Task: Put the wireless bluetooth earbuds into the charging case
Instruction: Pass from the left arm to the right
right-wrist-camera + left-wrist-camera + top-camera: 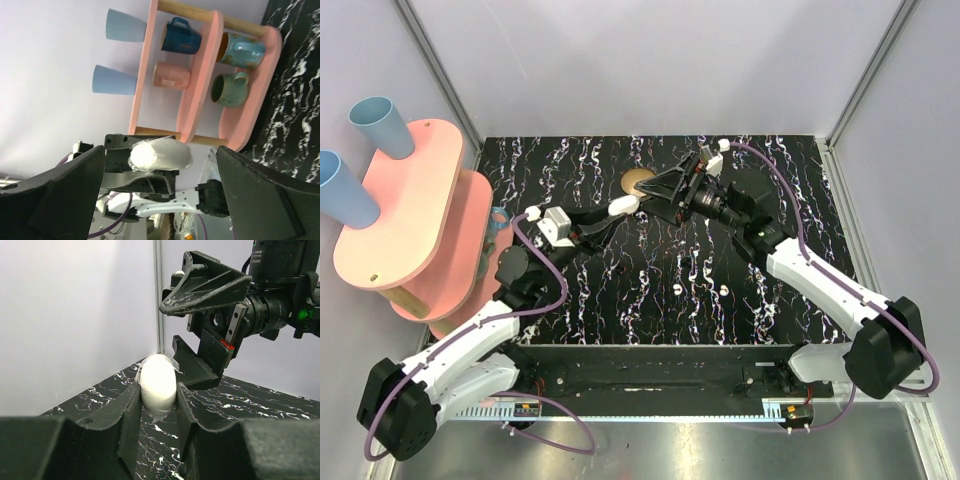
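Note:
The charging case (625, 205), a glossy white pod wrapped in clear film, is held above the table, with my left gripper (617, 210) shut on it. In the left wrist view the case (157, 381) sits upright between the two black fingers (129, 412). My right gripper (652, 192) faces it from the right, open and empty, one finger above the other (186, 332). In the right wrist view the case (161, 154) shows between the spread fingers (70, 185); whether they touch it I cannot tell. Two small white specks (678, 290) (725, 289), probably the earbuds, lie on the marbled tabletop.
A round brass bowl (638, 181) stands just behind the case. A pink shelf (410, 200) with blue cups (378, 125) and mugs (242, 50) stands at the left edge of the black marbled table (790, 200). Pale walls close the back and sides.

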Controlling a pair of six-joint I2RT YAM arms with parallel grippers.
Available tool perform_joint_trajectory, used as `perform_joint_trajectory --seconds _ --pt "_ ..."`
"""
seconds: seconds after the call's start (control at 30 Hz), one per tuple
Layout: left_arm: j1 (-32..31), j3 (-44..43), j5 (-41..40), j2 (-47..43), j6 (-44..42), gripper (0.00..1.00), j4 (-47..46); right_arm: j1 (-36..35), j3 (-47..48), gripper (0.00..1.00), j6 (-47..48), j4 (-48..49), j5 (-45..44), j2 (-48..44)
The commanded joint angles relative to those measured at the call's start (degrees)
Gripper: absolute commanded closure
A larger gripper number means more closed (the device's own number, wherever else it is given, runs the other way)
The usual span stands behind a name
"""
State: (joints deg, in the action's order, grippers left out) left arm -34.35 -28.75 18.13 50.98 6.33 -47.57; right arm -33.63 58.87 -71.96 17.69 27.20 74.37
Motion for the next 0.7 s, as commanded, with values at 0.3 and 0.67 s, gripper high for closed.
perform_joint_trajectory --seconds 0.3,0.67 --pt "-0.89 -1.13 -0.38 3.07 -1.32 1.0 -8.15 -0.12 1.24 0.15 -11.09 12.45 10.68 5.34" --pt "-0.98 -1.92 -1.43 4.21 -2.37 1.0 -7.8 -0.04 1.24 0.4 -13.46 14.74 12.88 6.31"
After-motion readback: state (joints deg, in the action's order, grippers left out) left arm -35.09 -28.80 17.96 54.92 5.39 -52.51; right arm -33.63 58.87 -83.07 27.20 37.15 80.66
